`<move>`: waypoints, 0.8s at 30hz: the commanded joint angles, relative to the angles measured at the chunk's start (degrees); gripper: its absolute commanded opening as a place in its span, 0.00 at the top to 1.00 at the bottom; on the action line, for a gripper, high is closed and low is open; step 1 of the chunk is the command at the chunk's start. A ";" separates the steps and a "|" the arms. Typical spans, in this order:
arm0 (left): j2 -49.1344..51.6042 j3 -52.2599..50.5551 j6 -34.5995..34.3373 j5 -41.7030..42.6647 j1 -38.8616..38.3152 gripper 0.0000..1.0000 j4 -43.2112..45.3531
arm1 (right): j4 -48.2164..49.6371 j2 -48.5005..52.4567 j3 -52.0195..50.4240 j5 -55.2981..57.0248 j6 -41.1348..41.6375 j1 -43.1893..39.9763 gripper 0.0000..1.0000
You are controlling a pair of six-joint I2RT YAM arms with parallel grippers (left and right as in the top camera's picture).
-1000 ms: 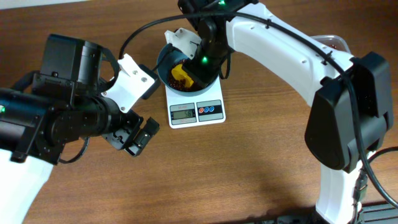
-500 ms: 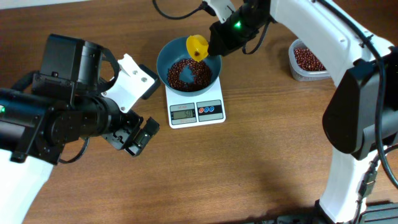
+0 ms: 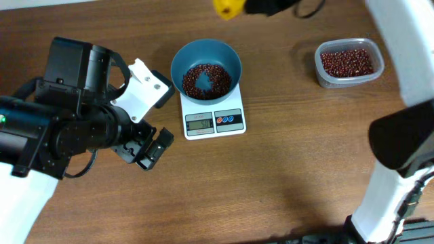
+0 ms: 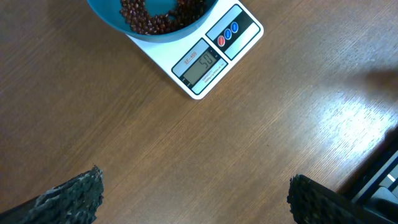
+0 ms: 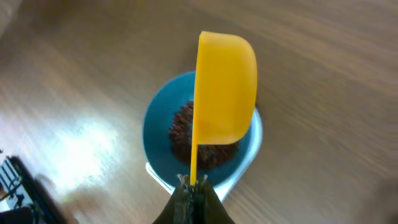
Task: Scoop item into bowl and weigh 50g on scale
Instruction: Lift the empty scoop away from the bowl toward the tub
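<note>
The small dark red-brown beans (image 3: 205, 79) lie in a loose heap in the round, deep teal-blue plastic bowl (image 3: 178, 59), with a bare blue patch showing in the middle of the heap. The bowl stands on the small white square digital scale (image 3: 214, 122), covering its back part. The grey display (image 4: 200, 64) beside the red and blue buttons seems to read 50 (sharpest in my left wrist view).

My right gripper (image 5: 191, 186) is pinched tight on the thin handle of the small yellow plastic scoop (image 5: 225, 87). The scoop is turned on its side above the bowl (image 5: 152, 124). Half a second ago the scoop was at the bowl's far rim, and a second ago it was down inside. Now it sits at the top edge of the overhead view (image 3: 228, 7), clear of the bowl. With my right arm drawn back, the clear rounded-rectangle plastic tub (image 3: 349, 62) of more beans shows whole, well to the right of the scale.

My left gripper (image 4: 193, 199) has not shifted. Its jaws are spread wide with nothing between them, high over the table near the scale's front left.

The brown wood-grain table (image 3: 271, 176) carries pale glare in both wrist views.
</note>
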 commanded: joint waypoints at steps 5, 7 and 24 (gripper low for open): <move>-0.28 0.76 -0.74 0.63 0.20 0.01 0.11 | -9.22 -0.85 0.96 0.24 0.04 -15.52 0.96; -0.28 0.76 -0.74 0.61 0.20 0.01 0.09 | -11.74 -0.85 0.96 3.13 0.04 -18.99 0.96; -0.28 0.76 -0.74 0.63 0.20 0.01 0.11 | -15.34 -0.61 0.81 38.80 5.44 -20.52 0.96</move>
